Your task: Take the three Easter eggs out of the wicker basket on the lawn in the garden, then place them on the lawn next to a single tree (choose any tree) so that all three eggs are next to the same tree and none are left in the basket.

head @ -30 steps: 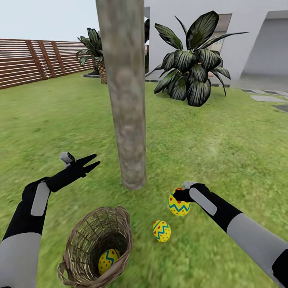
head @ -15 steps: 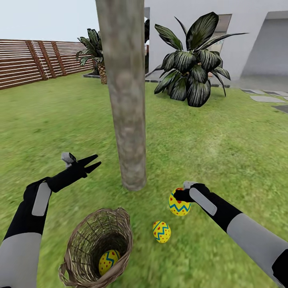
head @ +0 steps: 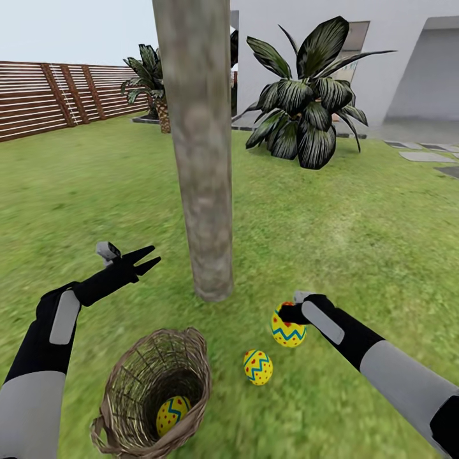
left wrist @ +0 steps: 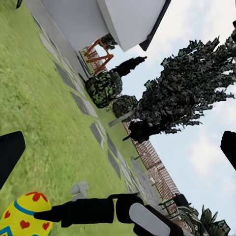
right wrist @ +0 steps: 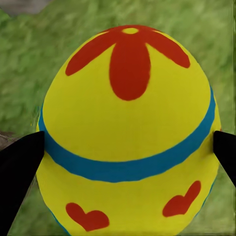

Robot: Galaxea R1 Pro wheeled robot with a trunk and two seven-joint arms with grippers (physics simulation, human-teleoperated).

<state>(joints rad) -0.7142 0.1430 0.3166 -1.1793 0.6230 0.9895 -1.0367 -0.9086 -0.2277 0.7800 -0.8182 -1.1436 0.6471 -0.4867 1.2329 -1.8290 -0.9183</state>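
left end effector [head: 148,259] spread, right end effector [head: 287,314] clamped

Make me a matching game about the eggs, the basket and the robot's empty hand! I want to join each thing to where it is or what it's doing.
Things:
1. egg with the red flower
2. egg with red dots
3. egg lying free
4. left tool

Places or states:
A. inside the basket
B. open, holding nothing, above the grass
C. held in the right tool, near the tree
D. on the lawn between the basket and the held egg

Pairs: 1-C, 2-A, 3-D, 4-B
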